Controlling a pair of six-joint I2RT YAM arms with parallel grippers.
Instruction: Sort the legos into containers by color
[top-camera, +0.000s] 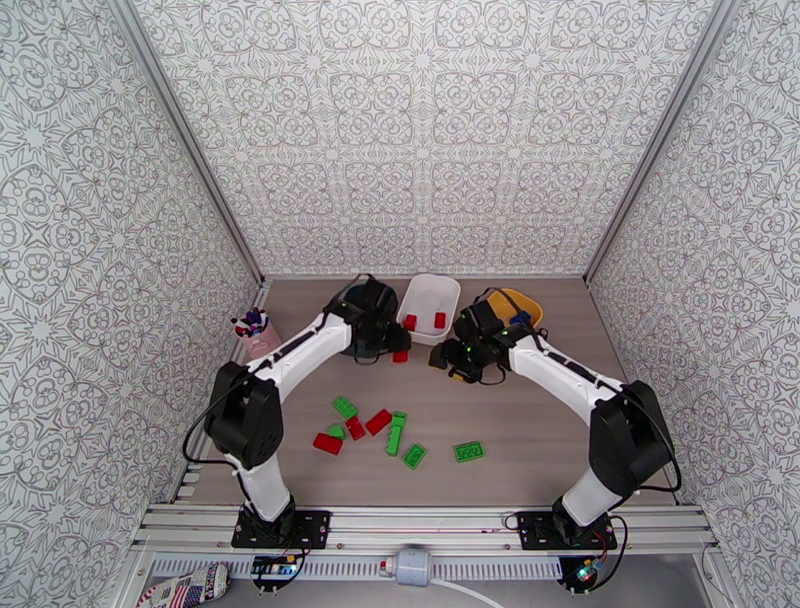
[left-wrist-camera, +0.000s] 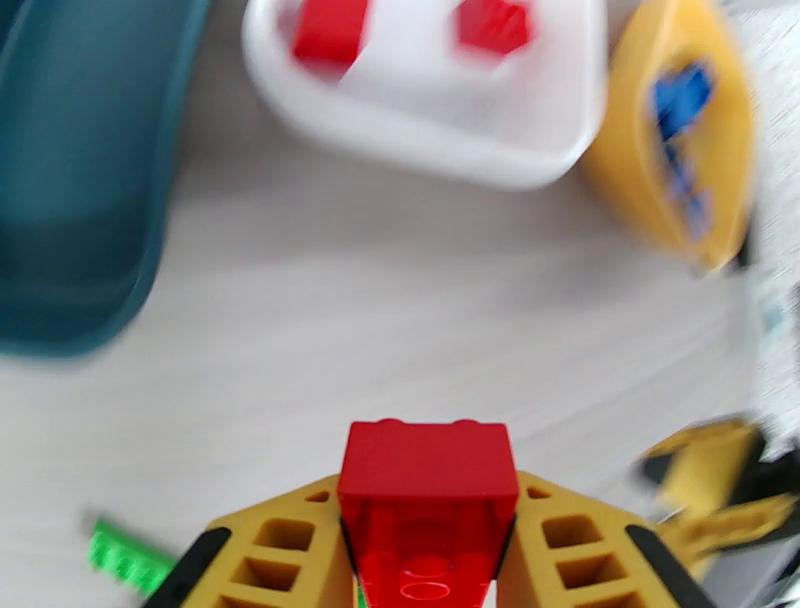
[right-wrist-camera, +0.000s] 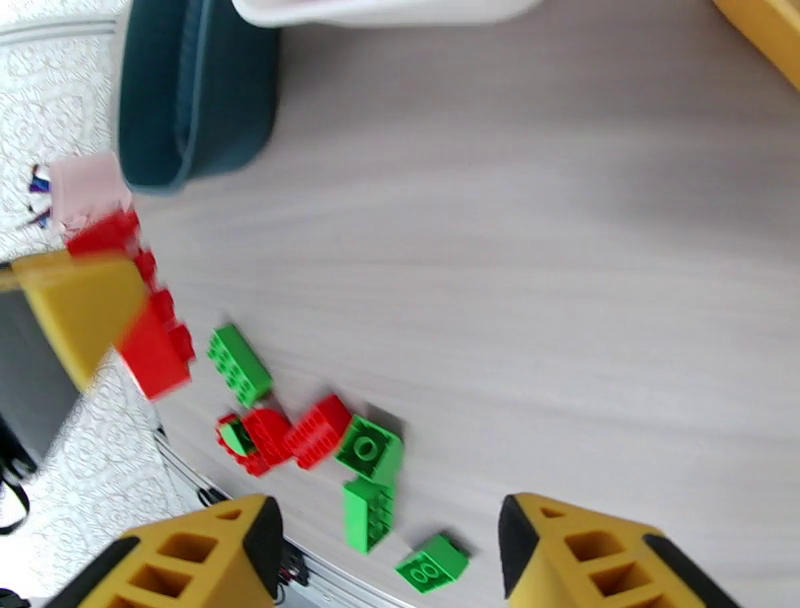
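Red, stiff and light by our judgement, the brick (left-wrist-camera: 425, 465) is clamped by its flat sides in our left gripper (left-wrist-camera: 428, 545); our right gripper (right-wrist-camera: 390, 535) gapes empty.

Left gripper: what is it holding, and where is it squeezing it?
A red lego brick, its two opposite sides pinched in the left gripper.
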